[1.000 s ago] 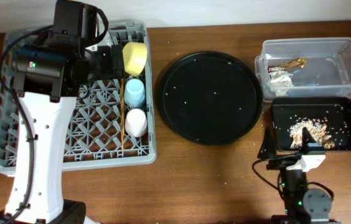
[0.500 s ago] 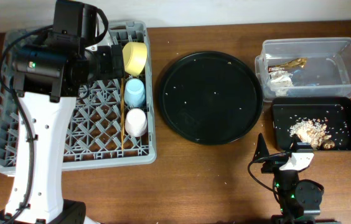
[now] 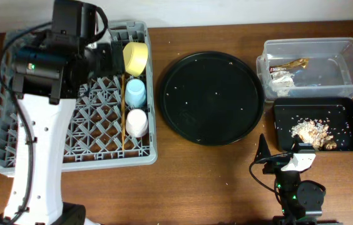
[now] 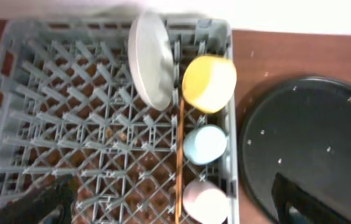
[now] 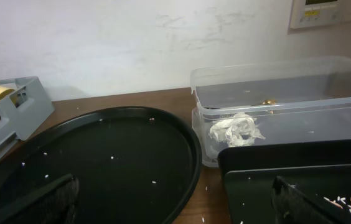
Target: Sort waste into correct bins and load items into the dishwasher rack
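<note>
the left gripper (image 4: 170,182) hangs spread wide and empty over the dishwasher rack (image 4: 14,37), which sits at 9 o'clock of the round black tray (image 3: 211,97). inside, the grey plate (image 4: 150,62) stands on edge. the yellow bowl (image 4: 208,83) is at its 3 o'clock, with the blue cup (image 4: 204,144) and pinkish-white cup (image 4: 205,200) lined toward 6 o'clock, beside the chopsticks (image 4: 179,162). the right gripper (image 5: 174,183), fingers also parted and empty, sits at 5 o'clock of the round tray. food scraps (image 3: 311,132) lie in the black tray (image 3: 283,134). tissue (image 3: 281,76) and wrapper (image 3: 292,62) lie in the clear tub (image 3: 352,62) at 2 o'clock.
</note>
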